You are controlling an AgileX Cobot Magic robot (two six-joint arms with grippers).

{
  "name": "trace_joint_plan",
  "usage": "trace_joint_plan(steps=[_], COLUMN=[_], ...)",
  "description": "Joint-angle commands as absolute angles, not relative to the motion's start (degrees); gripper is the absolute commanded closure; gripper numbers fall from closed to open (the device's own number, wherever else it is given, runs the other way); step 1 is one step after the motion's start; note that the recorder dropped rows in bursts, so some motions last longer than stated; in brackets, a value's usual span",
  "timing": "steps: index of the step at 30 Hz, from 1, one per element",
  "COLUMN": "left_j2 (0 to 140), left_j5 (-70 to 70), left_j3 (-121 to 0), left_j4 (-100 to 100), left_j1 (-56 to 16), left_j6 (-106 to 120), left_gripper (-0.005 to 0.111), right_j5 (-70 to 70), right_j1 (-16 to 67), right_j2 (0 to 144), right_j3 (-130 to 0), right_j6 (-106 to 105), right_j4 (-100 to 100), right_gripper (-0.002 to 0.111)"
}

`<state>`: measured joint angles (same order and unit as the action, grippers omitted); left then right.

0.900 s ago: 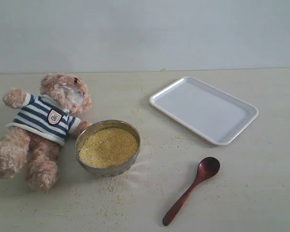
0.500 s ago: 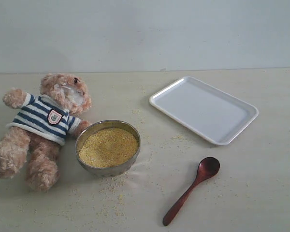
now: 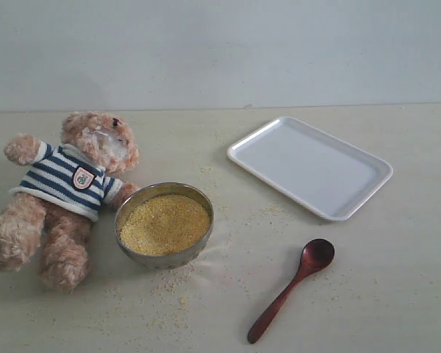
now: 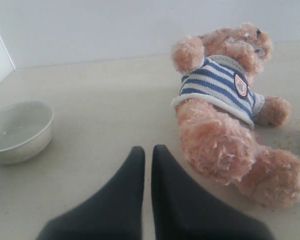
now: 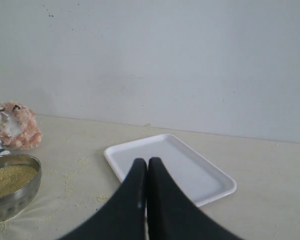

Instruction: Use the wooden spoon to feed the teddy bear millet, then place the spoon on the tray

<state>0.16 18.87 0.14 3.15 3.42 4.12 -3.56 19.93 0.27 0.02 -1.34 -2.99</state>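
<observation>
Nothing has moved: the wooden spoon (image 3: 290, 288) lies toward the table's near edge, apart from the tray (image 3: 309, 165). Both the left gripper (image 4: 147, 150) and the right gripper (image 5: 147, 162) are pressed together, empty. Spread the right one first, then pinch the handle mid-length, square across it.

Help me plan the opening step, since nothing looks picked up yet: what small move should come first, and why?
Probably open the right gripper and bring it down toward the wooden spoon, aiming at its handle. The spoon lies untouched on the table on the right arm's side, just in front of the tray, and that gripper is shut and empty.
</observation>
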Motion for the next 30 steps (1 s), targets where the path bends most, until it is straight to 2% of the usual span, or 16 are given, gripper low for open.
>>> trace_joint_plan(steps=[1, 10, 21, 30], left_j2=[0.0, 0.0, 0.0, 0.0], left_j5=[17.8, 17.8, 17.2, 2.8], left_j3=[0.0, 0.0, 0.0, 0.0], left_j4=[3.4, 11.4, 11.8, -26.1], left_j1=[3.4, 3.4, 3.4, 3.4], left_j6=[4.2, 13.4, 13.4, -2.4], left_gripper=[0.102, 0.102, 0.102, 0.102], right_j5=[-2.8, -2.8, -2.8, -2.8], right_j1=[20.0, 20.0, 20.0, 20.0], right_j2=[0.0, 0.0, 0.0, 0.0], right_j3=[0.0, 0.0, 0.0, 0.0], right_j6=[-1.4, -1.4, -1.4, -1.4], right_j4=[-2.9, -2.9, -2.9, -2.9], right_gripper=[0.108, 0.108, 0.108, 0.108])
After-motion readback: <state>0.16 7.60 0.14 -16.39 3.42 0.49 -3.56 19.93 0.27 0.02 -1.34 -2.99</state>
